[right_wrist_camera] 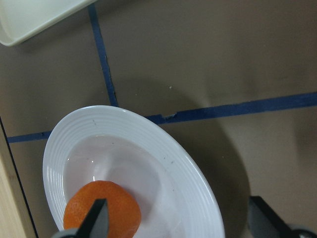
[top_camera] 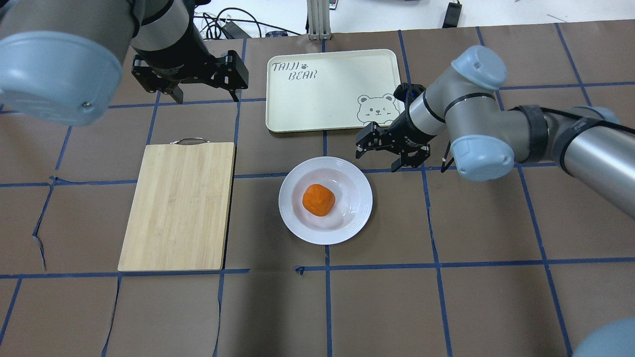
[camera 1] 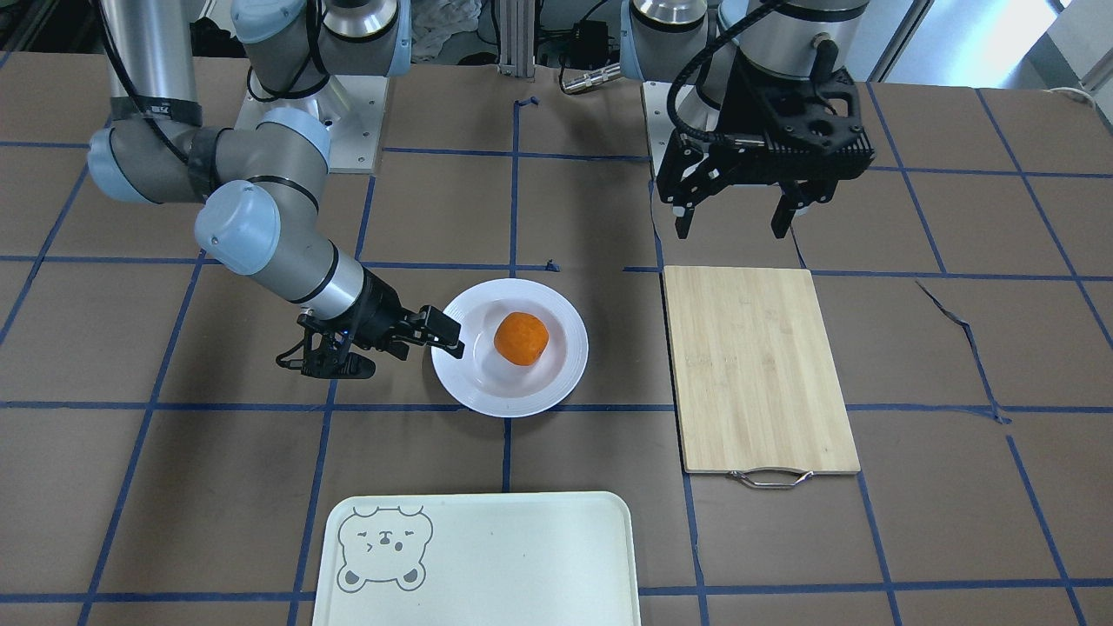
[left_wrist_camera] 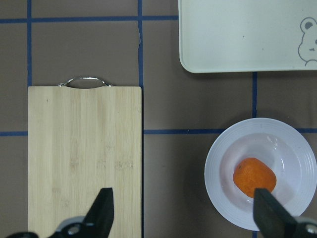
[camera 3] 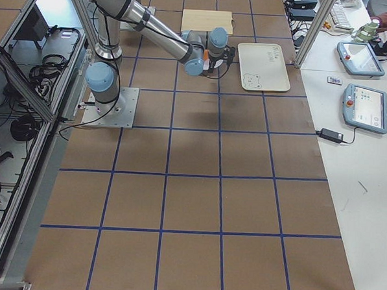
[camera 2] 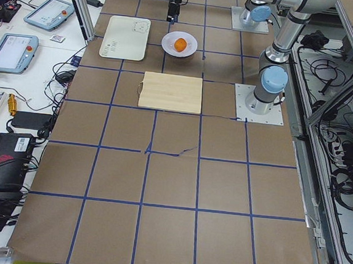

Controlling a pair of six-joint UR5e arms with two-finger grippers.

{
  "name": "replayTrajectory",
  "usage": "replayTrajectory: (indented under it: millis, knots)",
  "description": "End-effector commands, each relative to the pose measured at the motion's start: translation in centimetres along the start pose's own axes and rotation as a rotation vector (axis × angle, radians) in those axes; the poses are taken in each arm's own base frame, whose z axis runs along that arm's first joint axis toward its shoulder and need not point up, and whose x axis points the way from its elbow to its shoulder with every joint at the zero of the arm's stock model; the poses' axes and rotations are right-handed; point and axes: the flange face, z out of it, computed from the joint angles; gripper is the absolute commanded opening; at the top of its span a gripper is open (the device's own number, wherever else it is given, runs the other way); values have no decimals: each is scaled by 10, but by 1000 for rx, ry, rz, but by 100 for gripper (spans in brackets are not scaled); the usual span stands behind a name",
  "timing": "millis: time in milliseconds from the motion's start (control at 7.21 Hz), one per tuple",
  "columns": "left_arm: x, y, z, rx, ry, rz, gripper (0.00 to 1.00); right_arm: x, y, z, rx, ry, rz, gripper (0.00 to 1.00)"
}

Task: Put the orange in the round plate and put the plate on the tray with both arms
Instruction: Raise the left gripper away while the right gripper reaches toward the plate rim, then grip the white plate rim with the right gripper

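The orange [top_camera: 318, 200] lies in the sunken centre of the white round plate [top_camera: 357, 218] at mid-table. My right gripper [top_camera: 378, 158] hangs open at the plate's rim on the tray side. In the right wrist view one finger [right_wrist_camera: 97, 219] is over the orange [right_wrist_camera: 106, 208] and the other is outside the plate [right_wrist_camera: 163, 148]; nothing is held. The cream tray [top_camera: 322, 99] with its bear drawing lies empty beyond the plate. High above the table near the bamboo board, my left gripper [top_camera: 206, 96] is open and empty.
A bamboo cutting board [top_camera: 178, 203] with a metal handle lies on the robot's left of the plate. Brown paper with blue tape lines covers the table. In the front-facing view the tray [camera 1: 478, 556] sits at the near edge.
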Motion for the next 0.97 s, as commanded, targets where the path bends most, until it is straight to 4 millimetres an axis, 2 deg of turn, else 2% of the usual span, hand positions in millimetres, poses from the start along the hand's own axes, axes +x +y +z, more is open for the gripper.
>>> replayTrajectory:
  millis: [0,139,277,554,832]
  knots:
    - [-20,1,-8,-33,1,11,100,16,29,25,16,-57,-9,100]
    - [-19,2,-6,-33,1,9,100,21,34,26,31,-53,-9,100]
    - [-20,1,-5,-30,1,6,100,27,45,36,12,-58,0,92]
    - [-21,1,-4,-31,-2,5,100,31,56,42,59,-79,39,90]
    - [-22,1,-4,-31,-1,3,100,33,57,52,59,-94,76,85]
